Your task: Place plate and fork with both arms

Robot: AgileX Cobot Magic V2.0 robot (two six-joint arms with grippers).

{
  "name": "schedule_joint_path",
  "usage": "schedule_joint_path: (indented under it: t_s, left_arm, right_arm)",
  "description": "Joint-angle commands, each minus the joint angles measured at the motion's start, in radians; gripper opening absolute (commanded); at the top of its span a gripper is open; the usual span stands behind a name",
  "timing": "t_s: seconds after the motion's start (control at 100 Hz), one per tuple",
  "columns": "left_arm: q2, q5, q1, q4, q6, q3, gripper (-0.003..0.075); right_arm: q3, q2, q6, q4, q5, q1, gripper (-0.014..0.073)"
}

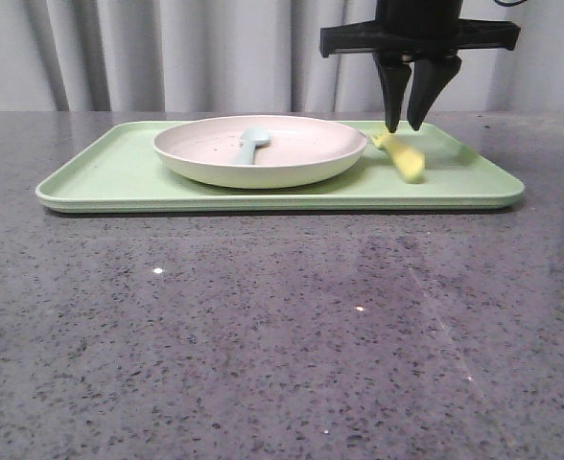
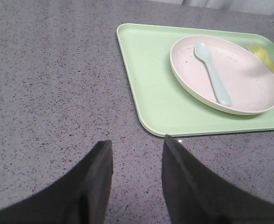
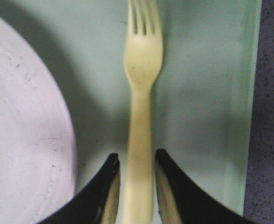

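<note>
The pale pink plate (image 1: 292, 163) (image 2: 249, 81) (image 3: 25, 130) sits on the light-green tray (image 1: 109, 177) (image 2: 151, 79) (image 3: 202, 93). The yellow fork (image 1: 404, 158) (image 2: 273, 67) (image 3: 140, 93) lies flat on the tray just right of the plate, with its tines pointing away from the robot. My right gripper (image 1: 406, 125) (image 3: 136, 158) hangs over the fork's handle. It is open, one finger on each side of the handle, and a thin gap shows on both sides. My left gripper (image 2: 137, 144) is open and empty above bare table, short of the tray's near corner. It is out of the front view.
A pale blue-grey spoon (image 1: 251, 144) (image 2: 211, 72) lies in the plate. The tray's raised rim runs close to the fork on its outer side. Speckled grey tabletop (image 1: 282, 326) stretches in front of the tray, and a curtain hangs behind it.
</note>
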Motion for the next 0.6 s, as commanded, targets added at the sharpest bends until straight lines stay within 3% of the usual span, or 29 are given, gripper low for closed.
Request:
schedule_joint_path:
  t_s: [0.0, 0.59]
  left_arm:
    - [-0.001, -0.066, 0.003, -0.014, -0.006, -0.028, 0.0261]
    - [-0.001, -0.066, 0.003, -0.014, -0.006, -0.028, 0.0261]
  right_arm:
    - [-0.025, -0.055, -0.009, -0.015, 0.098, -0.005, 0.0300]
    - [0.036, -0.157, -0.009, -0.019, 0.099, -0.005, 0.0298]
